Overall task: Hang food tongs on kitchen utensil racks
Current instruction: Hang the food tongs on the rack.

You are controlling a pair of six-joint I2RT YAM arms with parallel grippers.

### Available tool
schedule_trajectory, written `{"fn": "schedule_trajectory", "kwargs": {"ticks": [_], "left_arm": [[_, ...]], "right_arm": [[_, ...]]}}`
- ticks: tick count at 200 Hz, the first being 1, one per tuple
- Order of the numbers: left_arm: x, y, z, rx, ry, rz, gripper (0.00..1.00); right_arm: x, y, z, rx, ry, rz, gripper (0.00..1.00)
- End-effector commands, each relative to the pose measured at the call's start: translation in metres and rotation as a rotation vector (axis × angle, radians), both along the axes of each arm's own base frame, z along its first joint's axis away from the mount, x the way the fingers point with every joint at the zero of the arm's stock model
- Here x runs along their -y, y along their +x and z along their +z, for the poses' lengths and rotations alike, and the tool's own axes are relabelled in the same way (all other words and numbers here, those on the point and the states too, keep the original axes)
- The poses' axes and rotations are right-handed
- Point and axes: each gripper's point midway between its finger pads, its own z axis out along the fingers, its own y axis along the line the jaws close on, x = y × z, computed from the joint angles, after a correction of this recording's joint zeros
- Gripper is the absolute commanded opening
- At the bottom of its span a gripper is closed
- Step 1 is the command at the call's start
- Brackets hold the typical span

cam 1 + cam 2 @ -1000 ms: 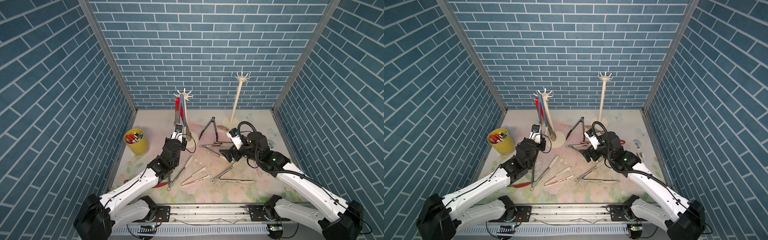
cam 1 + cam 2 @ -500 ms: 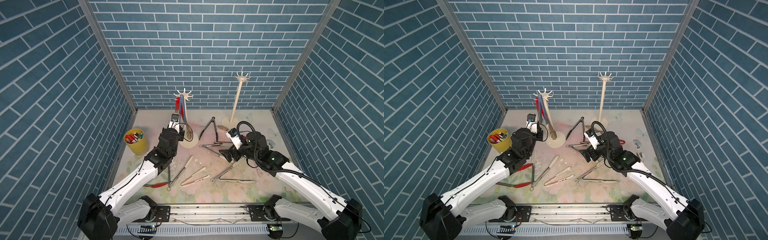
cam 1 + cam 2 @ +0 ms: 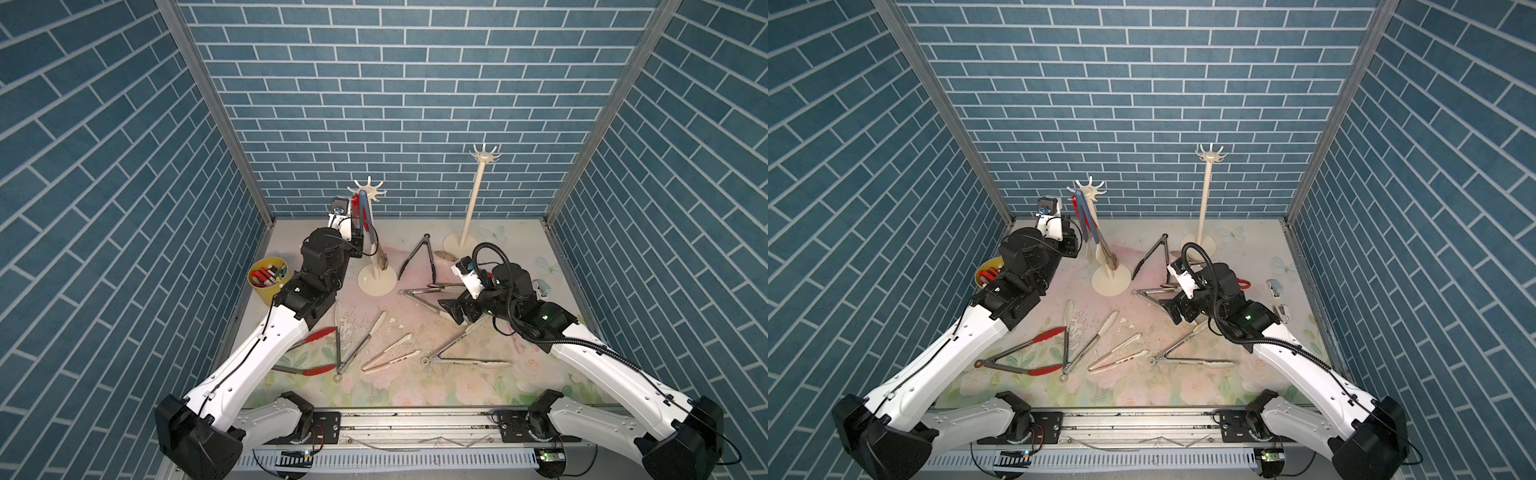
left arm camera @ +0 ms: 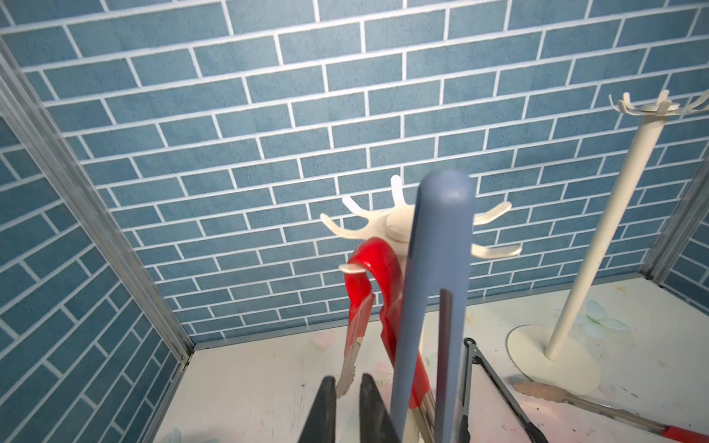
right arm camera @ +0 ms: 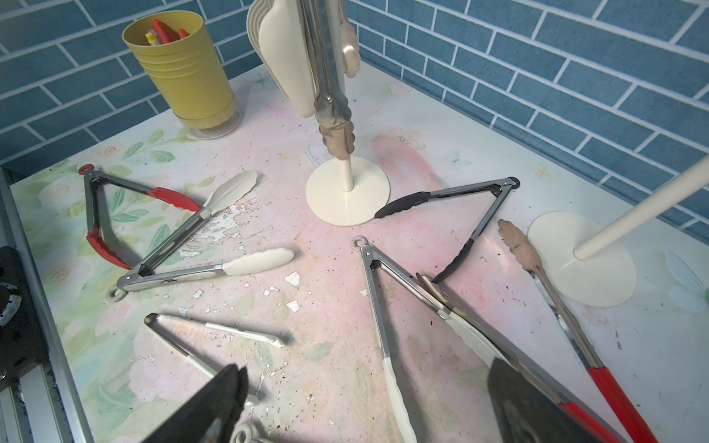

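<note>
left gripper (image 4: 347, 383) jaws nearly closed, empty, just beside blue tongs (image 4: 437, 237) hanging on rack (image 3: 376, 286) at 11 o'clock; pulling away could snag and unhook them. right gripper (image 5: 366, 368) spread wide, empty.

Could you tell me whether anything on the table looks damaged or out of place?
Yes. The floral table cover is damaged: a patch has peeled away beside the cream-tipped tongs, and white flakes lie scattered around it.

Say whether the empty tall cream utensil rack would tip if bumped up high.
Likely yes: the empty cream rack is a slim pole on a small flat base. Nothing hangs on it, so probably light; it may also slide.
</note>
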Motion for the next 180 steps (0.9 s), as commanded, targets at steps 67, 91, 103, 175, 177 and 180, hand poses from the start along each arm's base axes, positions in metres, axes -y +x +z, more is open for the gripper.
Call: {"fn": "schedule_trajectory", "kwargs": {"ticks": [67, 91, 103, 175, 177, 180], "left_arm": [[0.009, 0.02, 0.022, -0.113, -0.067, -0.121, 0.11], [0.01, 0.027, 0.017, -0.149, -0.086, -0.137, 0.11], [0.012, 0.03, 0.016, -0.163, -0.096, -0.156, 0.11], [0.01, 0.033, 0.018, -0.184, -0.135, -0.204, 0.1], [0.01, 0.032, 0.018, -0.183, -0.137, -0.207, 0.1], [0.01, 0.032, 0.017, -0.186, -0.138, -0.209, 0.1]], "right_arm": [[0.003, 0.002, 0.013, 0.05, -0.022, 0.007, 0.99], [0.005, 0.001, 0.013, 0.051, -0.022, 0.005, 0.99], [0.006, 0.0, 0.012, 0.051, -0.024, 0.005, 0.99], [0.007, 0.0, 0.012, 0.058, -0.03, 0.005, 0.99], [0.007, 0.0, 0.012, 0.058, -0.032, 0.004, 0.99], [0.007, 0.001, 0.012, 0.057, -0.032, 0.002, 0.99]]}}
